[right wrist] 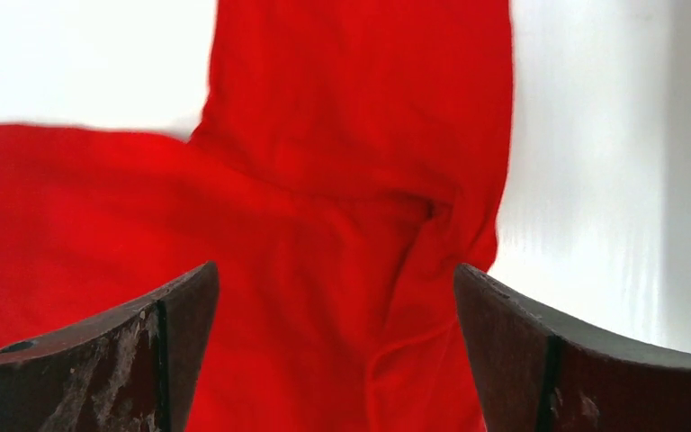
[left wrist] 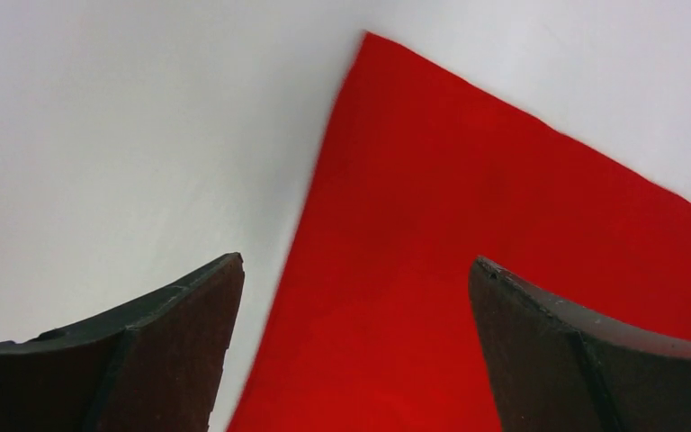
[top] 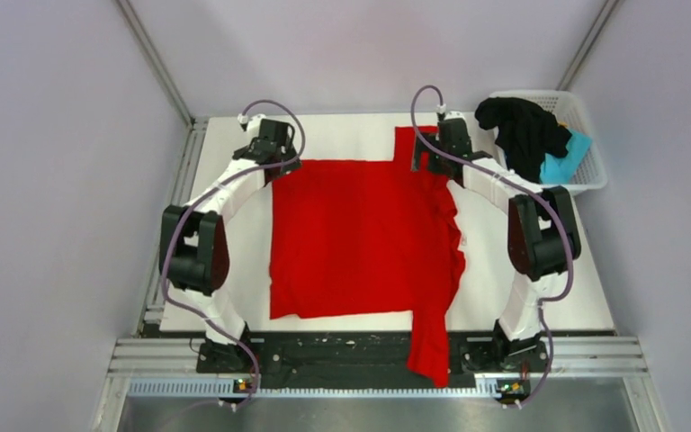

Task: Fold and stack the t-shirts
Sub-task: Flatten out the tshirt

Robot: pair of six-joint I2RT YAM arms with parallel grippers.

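left gripper (left wrist: 351,270) and right gripper (right wrist: 335,270) both gape, holding nothing, above the red t-shirt (top: 360,238) at its eleven and one o'clock corners. it spreads toward six o'clock, long axis twelve-to-six. the right arm is nearer its rumpled three o'clock edge.

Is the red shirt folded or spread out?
Mostly spread: the red t-shirt lies flat across the table, one side rumpled, part hanging off the near edge.

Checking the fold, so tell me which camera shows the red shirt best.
Top external: it shows the whole red shirt, spread flat, one end trailing past the near edge. The left wrist view shows only a flat corner; the right wrist view, only a wrinkled patch.
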